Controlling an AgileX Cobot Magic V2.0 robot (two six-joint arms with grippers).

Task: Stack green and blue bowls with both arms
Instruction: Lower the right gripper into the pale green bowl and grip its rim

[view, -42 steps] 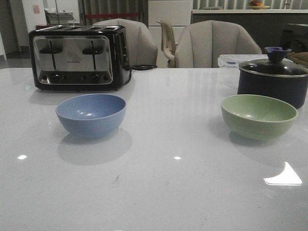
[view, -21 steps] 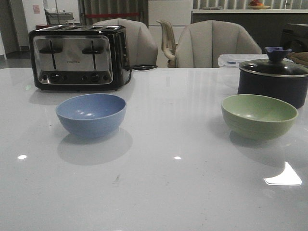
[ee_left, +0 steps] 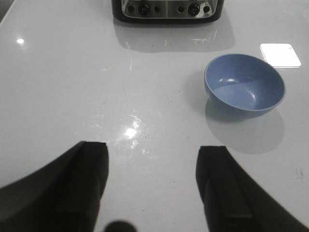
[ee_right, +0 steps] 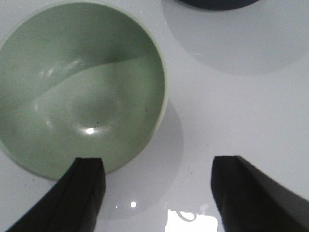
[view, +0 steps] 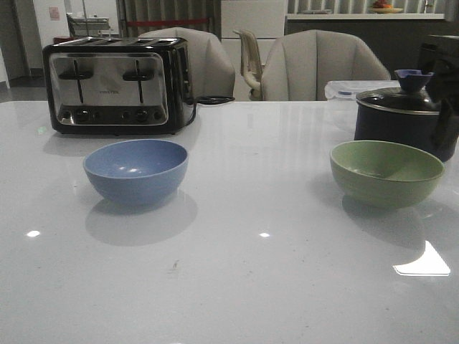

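Note:
The dusty blue bowl (view: 135, 170) stands upright on the white table, left of centre and in front of the toaster. The sage green bowl (view: 386, 172) stands upright at the right, in front of the dark pot. Both are empty. In the left wrist view my left gripper (ee_left: 152, 150) is open and empty above bare table, with the blue bowl (ee_left: 244, 86) ahead and off to one side. In the right wrist view my right gripper (ee_right: 157, 164) is open and empty just above the green bowl (ee_right: 79, 89), one finger over its rim. A dark part of the right arm (view: 450, 107) shows at the front view's right edge.
A chrome and black toaster (view: 115, 86) stands at the back left, its cord trailing right. A dark lidded pot (view: 401, 115) stands close behind the green bowl. Grey chairs (view: 315, 64) line the table's far edge.
A dark part of the right arm has come into the front view at the right edge, covering the pot's right side. The bowls have not moved.

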